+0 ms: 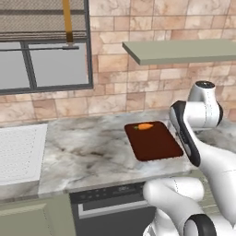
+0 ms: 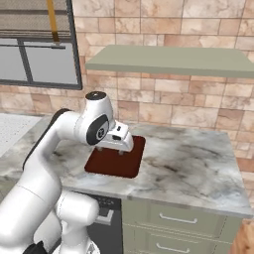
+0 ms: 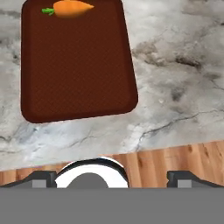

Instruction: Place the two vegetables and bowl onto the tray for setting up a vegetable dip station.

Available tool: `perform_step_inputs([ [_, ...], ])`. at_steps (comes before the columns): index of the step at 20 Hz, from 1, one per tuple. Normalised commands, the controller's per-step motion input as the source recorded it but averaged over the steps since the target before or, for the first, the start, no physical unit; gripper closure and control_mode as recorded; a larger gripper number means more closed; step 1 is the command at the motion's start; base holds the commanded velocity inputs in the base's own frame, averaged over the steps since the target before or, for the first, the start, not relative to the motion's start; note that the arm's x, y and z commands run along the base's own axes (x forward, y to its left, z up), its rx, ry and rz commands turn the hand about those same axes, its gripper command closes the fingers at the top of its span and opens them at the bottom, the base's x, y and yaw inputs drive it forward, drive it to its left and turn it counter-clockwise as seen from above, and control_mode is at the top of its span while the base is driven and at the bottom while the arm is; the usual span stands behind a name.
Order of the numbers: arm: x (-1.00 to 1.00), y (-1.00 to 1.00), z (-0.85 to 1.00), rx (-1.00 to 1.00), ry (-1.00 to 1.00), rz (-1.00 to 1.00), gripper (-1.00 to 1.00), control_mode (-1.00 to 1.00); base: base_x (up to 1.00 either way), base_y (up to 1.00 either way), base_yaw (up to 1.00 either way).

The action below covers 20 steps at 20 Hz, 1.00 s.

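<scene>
Tray (image 1: 154,143) lies flat on the marbled table (image 1: 83,152), near its front edge, long side running away from the robot. As a judgement, that flat, open placement keeps its whole face reachable from above.

Carrot (image 1: 145,126) lies on its side inside the tray, at the far end, close against the far rim, green stem toward the tray's left edge in the left base view. Hand view agrees: carrot (image 3: 70,8) at the end of the tray (image 3: 78,65) farthest from the tool, the rest of the tray's floor bare. Tucked at that end, it appears to leave room for the other pieces.

So the tray holds one vegetable. Second vegetable and bowl: cannot place them from these views, and not on the tray.

Tool (image 3: 112,178): jaws spread wide, holding nothing. In the hand view both dark tips sit far apart, on the tray's near side. In the right base view the tool (image 2: 110,150) hangs above the tray (image 2: 116,158), apart from it, pointing down.

Judgement: one of three items set, two to go.

White ribbed panel (image 1: 18,152) lies well left of the tray.
</scene>
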Motion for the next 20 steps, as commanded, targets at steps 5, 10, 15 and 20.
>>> perform_step_inputs([
  [5, 0.0, 0.0, 0.0, 0.0, 0.0, 0.0, -1.0, 1.0, -0.94, 0.55, 0.0],
  [10, 0.0, 0.0, 0.0, 0.0, 0.0, 0.0, -1.0, 1.0, -0.3, 1.0, 0.06],
  [15, 0.0, 0.0, 0.0, 0.0, 0.0, 0.0, -1.0, 1.0, 0.0, 0.97, 0.47],
  [20, 0.0, 0.0, 0.0, 0.0, 0.0, 0.0, -1.0, 1.0, 0.0, 0.41, 0.81],
])
